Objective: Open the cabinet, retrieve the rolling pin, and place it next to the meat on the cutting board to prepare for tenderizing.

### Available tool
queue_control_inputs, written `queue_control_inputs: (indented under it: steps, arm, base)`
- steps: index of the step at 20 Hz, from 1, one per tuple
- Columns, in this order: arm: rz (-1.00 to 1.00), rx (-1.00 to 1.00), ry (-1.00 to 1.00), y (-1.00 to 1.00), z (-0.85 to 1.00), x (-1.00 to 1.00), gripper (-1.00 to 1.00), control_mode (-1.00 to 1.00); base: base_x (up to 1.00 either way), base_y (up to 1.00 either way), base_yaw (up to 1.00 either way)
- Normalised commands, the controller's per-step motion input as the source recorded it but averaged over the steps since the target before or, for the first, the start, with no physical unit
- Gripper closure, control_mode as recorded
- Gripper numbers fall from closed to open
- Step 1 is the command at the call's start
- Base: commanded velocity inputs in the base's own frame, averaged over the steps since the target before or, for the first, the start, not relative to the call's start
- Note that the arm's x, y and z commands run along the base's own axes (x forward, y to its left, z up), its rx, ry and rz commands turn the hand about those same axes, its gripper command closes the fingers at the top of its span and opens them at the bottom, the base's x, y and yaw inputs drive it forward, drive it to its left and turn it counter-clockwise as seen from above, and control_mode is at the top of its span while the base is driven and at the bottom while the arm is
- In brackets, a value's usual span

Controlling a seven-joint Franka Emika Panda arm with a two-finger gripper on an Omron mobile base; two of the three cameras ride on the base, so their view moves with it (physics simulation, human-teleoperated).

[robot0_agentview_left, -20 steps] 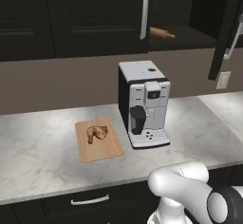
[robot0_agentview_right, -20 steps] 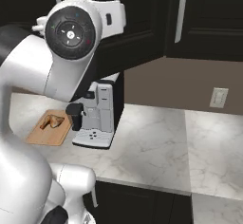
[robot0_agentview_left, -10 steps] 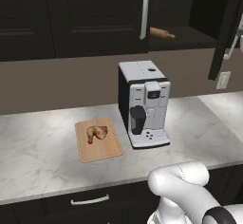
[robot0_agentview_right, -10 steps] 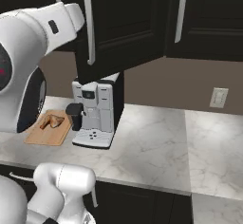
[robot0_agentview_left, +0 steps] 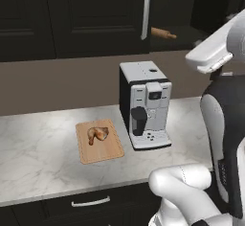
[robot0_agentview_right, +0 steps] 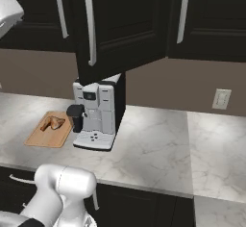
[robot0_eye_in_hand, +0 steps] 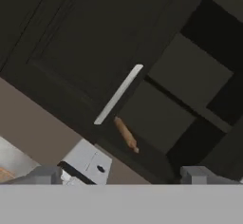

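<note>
The rolling pin (robot0_agentview_left: 163, 33) lies on the lower shelf inside the cabinet (robot0_agentview_left: 95, 16), just past the edge of the closed door, one handle end pointing out toward the room. In the hand view it shows again (robot0_eye_in_hand: 126, 134) as a slim brown stick at the shelf's front edge, beside the long silver bar handle (robot0_eye_in_hand: 117, 94) of the door. The rest of that shelf looks dark (nothing else can be made out on it).

The gripper (robot0_eye_in_hand: 121, 174) has its jaws spread wide apart with nothing between them; the two fingertips (robot0_eye_in_hand: 45, 174) stand at the bottom of the hand view, well apart from the rolling pin.

Down on the marble counter (robot0_agentview_left: 38, 158) sits the cutting board (robot0_agentview_left: 99, 141), and on it the meat (robot0_agentview_left: 97, 134), a small golden-brown piece lying toward the board's upper middle, with bare wood around it. Seen from the right, the board (robot0_agentview_right: 50, 130) and the meat (robot0_agentview_right: 53, 122) lie just left of the coffee machine (robot0_agentview_right: 98, 110). That machine (robot0_agentview_left: 144, 105) stands just beside the board, below the open cabinet door. A drawer with a curved silver handle (robot0_agentview_left: 90, 202) runs under the counter edge.
</note>
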Motion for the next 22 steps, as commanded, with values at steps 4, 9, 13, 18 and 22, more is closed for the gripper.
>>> queue_control_inputs:
  steps: [4,9,13,18,22]
  arm:
    - [-0.44,-0.31,0.01,0.05,-0.35,0.74,-1.00,-1.00]
    - [-0.45,-0.29,0.02,0.00,-0.29,0.71,-1.00,-1.00]
    - [-0.41,-0.22,0.07,-0.10,-0.20,0.65,-1.00,-1.00]
    - [-0.33,-0.12,0.12,-0.23,-0.05,0.64,-1.00,-1.00]
    - [-0.24,-0.06,0.15,-0.30,-0.01,0.55,-1.00,-1.00]
  base:
    - [0.00,0.00,0.00]
    - [0.00,0.00,0.00]
    - [0.00,0.00,0.00]
    - [0.00,0.00,0.00]
    - [0.00,0.00,0.00]
